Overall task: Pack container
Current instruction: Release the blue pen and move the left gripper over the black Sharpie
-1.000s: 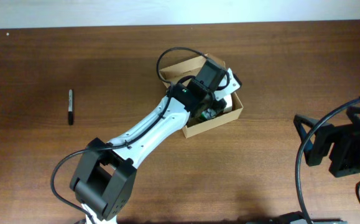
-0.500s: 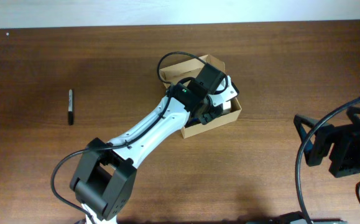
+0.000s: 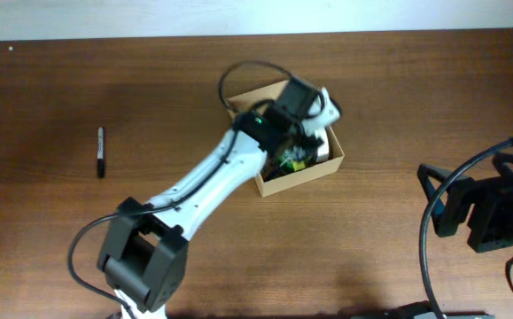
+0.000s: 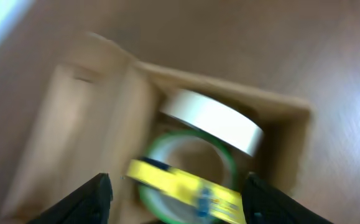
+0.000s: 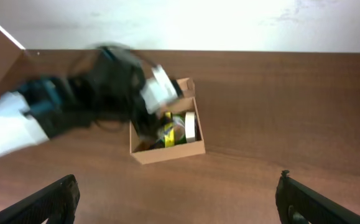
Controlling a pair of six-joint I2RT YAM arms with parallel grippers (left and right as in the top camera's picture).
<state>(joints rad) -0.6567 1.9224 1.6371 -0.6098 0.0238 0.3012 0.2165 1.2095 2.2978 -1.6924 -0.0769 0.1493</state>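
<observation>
The container (image 3: pixel 325 168), a light-brown cardboard box, stands open at the table's middle with its flap (image 3: pixel 258 96) folded back. My left gripper (image 3: pixel 299 146) hovers over it. In the left wrist view its fingers (image 4: pixel 87 202) stand wide apart, and the left gripper (image 4: pixel 178 200) is open with nothing in its grip. Below it in the box lie a white tape roll (image 4: pixel 214 119), a green-rimmed roll (image 4: pixel 167 186) and a yellow item (image 4: pixel 186 190) across that roll. The view is blurred. My right gripper (image 5: pixel 180 202) is open over bare table, well short of the container (image 5: pixel 167 152).
A dark pen (image 3: pixel 101 151) lies on the wood far to the left of the box. The right arm (image 3: pixel 486 217) sits at the table's right edge. The left arm (image 3: pixel 212 182) slants from the front edge up to the box.
The left gripper has opened from shut and lifted slightly back from inside the box, leaving the yellow item on the rolls. The right arm has not moved.
</observation>
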